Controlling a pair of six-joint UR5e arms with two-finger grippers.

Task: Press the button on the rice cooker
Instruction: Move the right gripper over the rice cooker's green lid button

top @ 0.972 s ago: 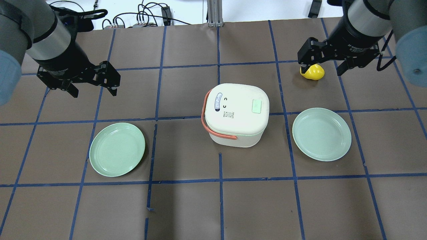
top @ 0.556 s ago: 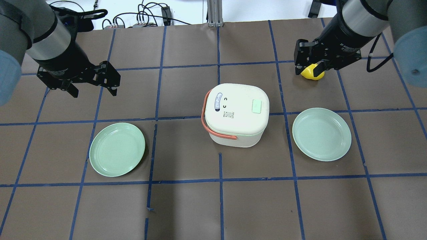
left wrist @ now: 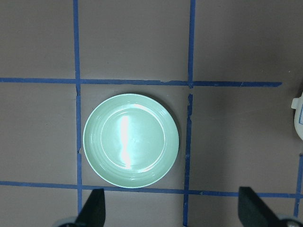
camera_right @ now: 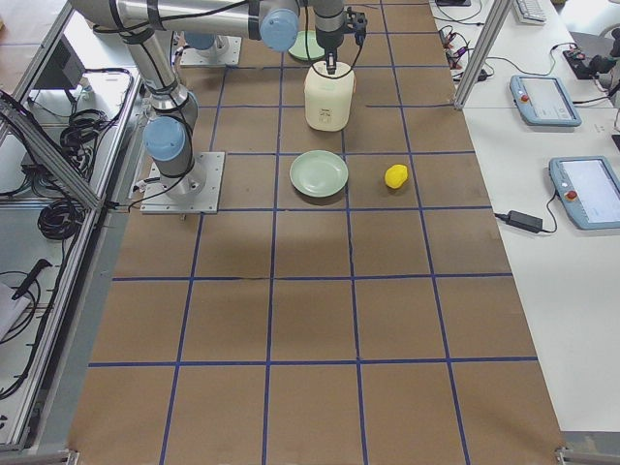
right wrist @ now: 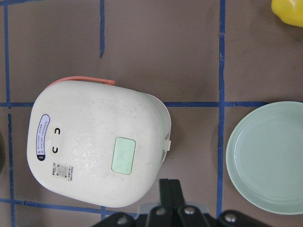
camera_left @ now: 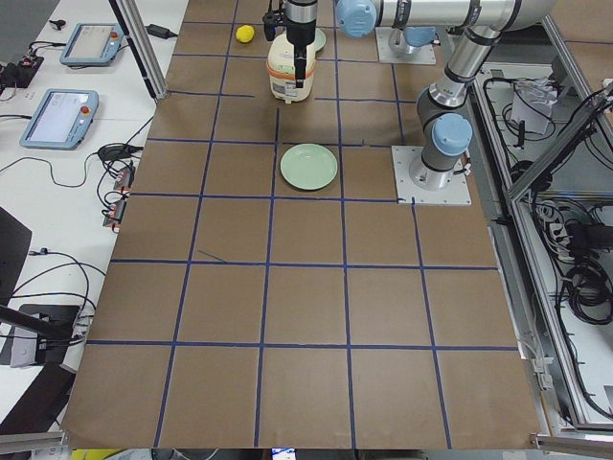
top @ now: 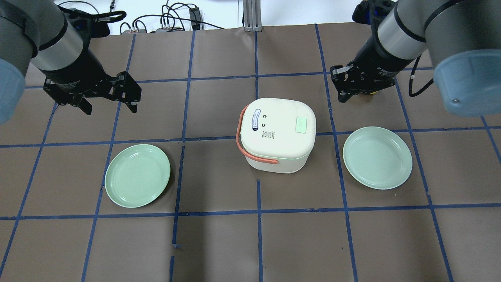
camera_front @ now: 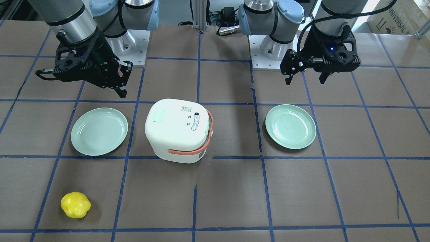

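Observation:
The white rice cooker with an orange handle stands mid-table; its pale green button is on the lid's right side. My right gripper is shut and empty, in the air just right of and beyond the cooker. In the right wrist view the joined fingers sit just below and right of the button. My left gripper is open and empty, far left of the cooker. In the left wrist view its fingers show spread wide over a plate.
A green plate lies left of the cooker and another lies right of it. A yellow lemon-like object lies on the table beyond the right plate. Blue tape lines grid the brown table.
My right gripper has closed, turned and moved left toward the cooker. The left arm has not moved.

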